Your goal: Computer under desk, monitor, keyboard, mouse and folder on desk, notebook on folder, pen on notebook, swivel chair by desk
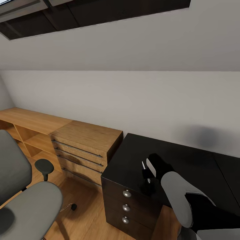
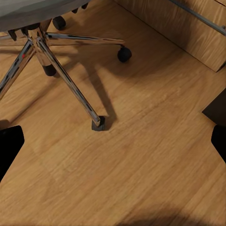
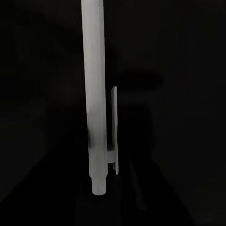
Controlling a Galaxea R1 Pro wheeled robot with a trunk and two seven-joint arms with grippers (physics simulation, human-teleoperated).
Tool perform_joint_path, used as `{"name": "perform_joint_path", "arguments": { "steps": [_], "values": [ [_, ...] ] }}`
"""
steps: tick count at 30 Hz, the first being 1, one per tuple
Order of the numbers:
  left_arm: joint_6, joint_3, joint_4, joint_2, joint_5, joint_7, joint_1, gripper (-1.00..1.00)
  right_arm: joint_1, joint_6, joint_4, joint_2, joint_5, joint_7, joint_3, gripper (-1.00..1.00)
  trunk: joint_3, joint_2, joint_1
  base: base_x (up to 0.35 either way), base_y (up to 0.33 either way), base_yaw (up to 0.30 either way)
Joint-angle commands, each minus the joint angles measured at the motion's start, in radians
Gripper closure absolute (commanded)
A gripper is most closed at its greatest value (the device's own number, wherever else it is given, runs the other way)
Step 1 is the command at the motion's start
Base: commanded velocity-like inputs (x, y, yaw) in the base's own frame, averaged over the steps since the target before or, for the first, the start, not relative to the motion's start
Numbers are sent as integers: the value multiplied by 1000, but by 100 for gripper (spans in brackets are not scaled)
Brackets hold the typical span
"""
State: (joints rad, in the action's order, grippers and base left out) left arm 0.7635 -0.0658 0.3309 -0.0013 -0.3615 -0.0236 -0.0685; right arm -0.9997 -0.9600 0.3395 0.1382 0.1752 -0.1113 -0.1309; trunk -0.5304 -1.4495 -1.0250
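White pen (image 3: 96, 94) is gripped in the right hand (image 1: 146, 176) over the black surface (image 1: 186, 160); folder and notebook stack judged unbuilt

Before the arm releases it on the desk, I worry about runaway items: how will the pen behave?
The pen is a smooth round tube, so it probably rolls on the flat black desk. Its side clip may stop that. It looks thin, rigid and likely light.

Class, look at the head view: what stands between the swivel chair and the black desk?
In the head view, the light wooden drawer chest stands between the swivel chair and the desk, beside the desk's drawer unit, with bare wooden floor in front.
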Motion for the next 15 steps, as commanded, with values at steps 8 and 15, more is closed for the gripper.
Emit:
{"name": "perform_joint_path", "arguments": {
  "steps": [8,15],
  "values": [
    [-1,-1,2,0,3,-2,-1,-100,0,-3,1,1,7,-1,-9,100,-1,0,0,0,0,0],
    [0,0,2,0,4,3,-1,-100,0,-3,3,-1,8,-1,-10,100,15,35,19,0,0,0]
  ]
}}
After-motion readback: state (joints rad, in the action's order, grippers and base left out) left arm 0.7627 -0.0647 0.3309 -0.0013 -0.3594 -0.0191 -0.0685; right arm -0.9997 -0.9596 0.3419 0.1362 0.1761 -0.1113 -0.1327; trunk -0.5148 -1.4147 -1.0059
